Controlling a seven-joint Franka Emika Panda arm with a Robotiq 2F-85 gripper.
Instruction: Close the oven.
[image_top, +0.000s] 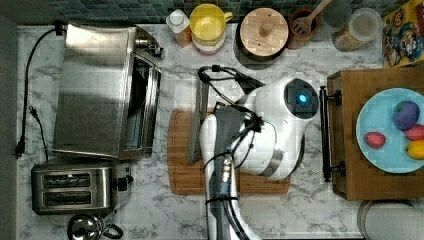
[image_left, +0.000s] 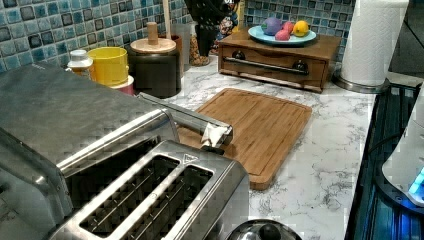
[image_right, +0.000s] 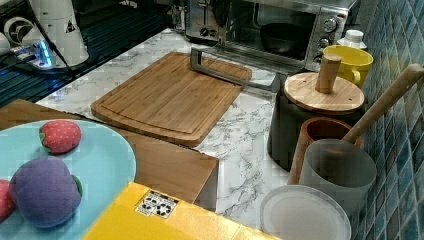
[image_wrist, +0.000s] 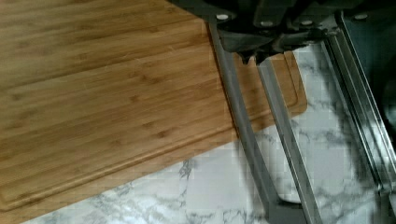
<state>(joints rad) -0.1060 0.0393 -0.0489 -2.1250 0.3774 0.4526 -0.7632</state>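
The oven is a big steel box at the top view's left, also seen in the left view and the right view. Its glass door lies folded down flat. The door's bar handle reaches over the edge of the wooden cutting board. In the wrist view my gripper hangs well above the handle, beside the door's front edge, fingertips together and holding nothing. The white arm hides the gripper in the top view.
A two-slot toaster and a kettle stand beside the oven. A yellow mug, a wood-lidded canister and jars line the tiled wall. A wooden drawer box carries a plate of toy fruit.
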